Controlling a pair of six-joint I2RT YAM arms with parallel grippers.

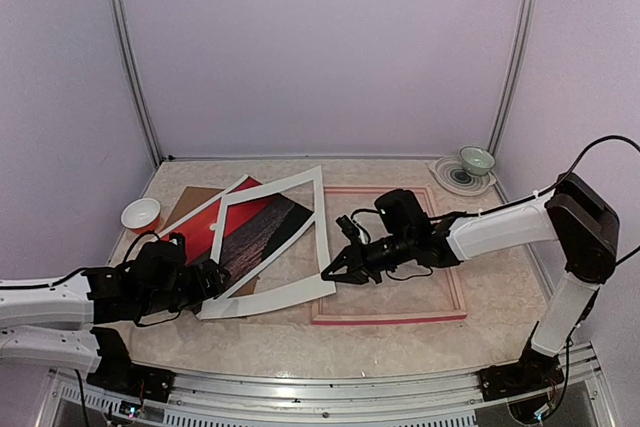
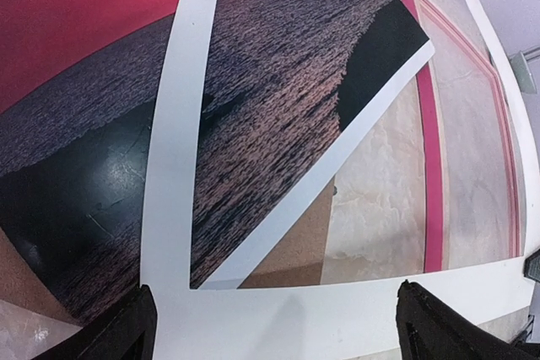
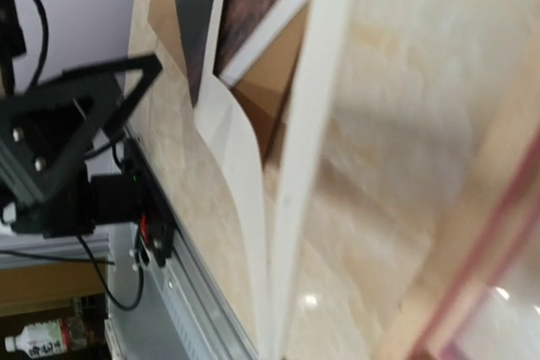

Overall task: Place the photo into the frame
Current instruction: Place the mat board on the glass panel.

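pink frame (image 1: 400, 317), one, lies flat at 3 o'clock from the table's centre. one photo (image 1: 262, 230) lies at 9 o'clock on one brown backing board (image 1: 195, 197). one white mat (image 1: 270, 299) lies across the photo and reaches over the frame's left rail. two bowls: orange one (image 1: 140, 213) at 10 o'clock, green one (image 1: 477, 159) at 2 o'clock. left gripper (image 1: 213, 277) is spread wide over the mat's near strip. right gripper (image 1: 333, 272) is closed at the mat's right edge; whether it pinches the mat, i cannot tell.

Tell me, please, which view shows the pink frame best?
The top external view: the frame lies almost whole there, under the right arm. The left wrist view catches one pink side; the right wrist only a blurred strip.
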